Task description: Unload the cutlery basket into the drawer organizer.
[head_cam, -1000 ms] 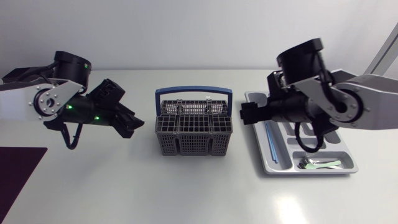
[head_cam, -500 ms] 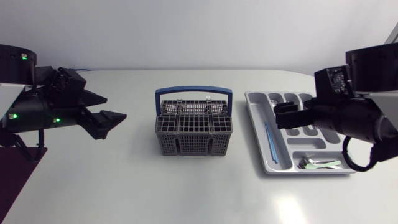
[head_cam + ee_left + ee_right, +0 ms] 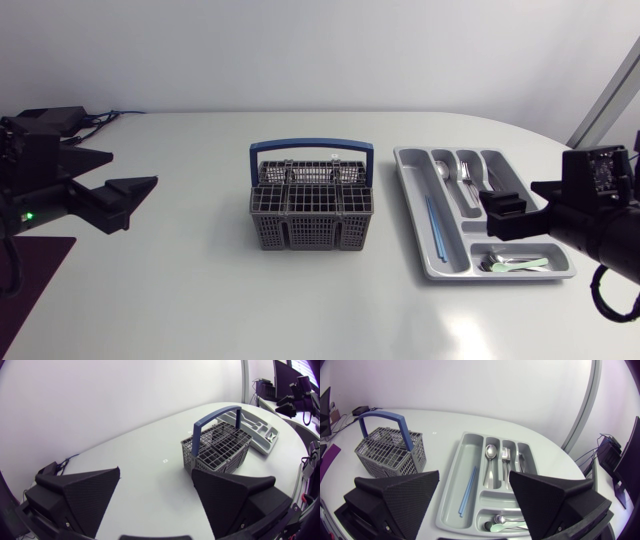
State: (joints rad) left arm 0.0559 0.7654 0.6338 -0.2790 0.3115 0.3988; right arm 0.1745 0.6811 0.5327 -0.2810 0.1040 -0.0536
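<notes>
Grey cutlery basket (image 3: 311, 210) with a blue arched handle, upright at the middle of the white desk (image 3: 200, 290). To its right, well apart, the grey drawer organizer (image 3: 450, 242), lying flat. In the organizer's long left compartment, two thin blue sticks (image 3: 434, 225); in the far slots, side by side, a spoon (image 3: 441, 168), a fork (image 3: 466, 182) and one more metal piece, too small to tell. In the near crosswise slot, a small spoon beside a pale green utensil (image 3: 520, 264). Right gripper (image 3: 474, 476) above the organizer's right side, fingers spread wide, holding nothing. Left gripper (image 3: 156, 472) over the desk's left edge, likewise gaping and empty, pointing toward the basket and well apart from it.
</notes>
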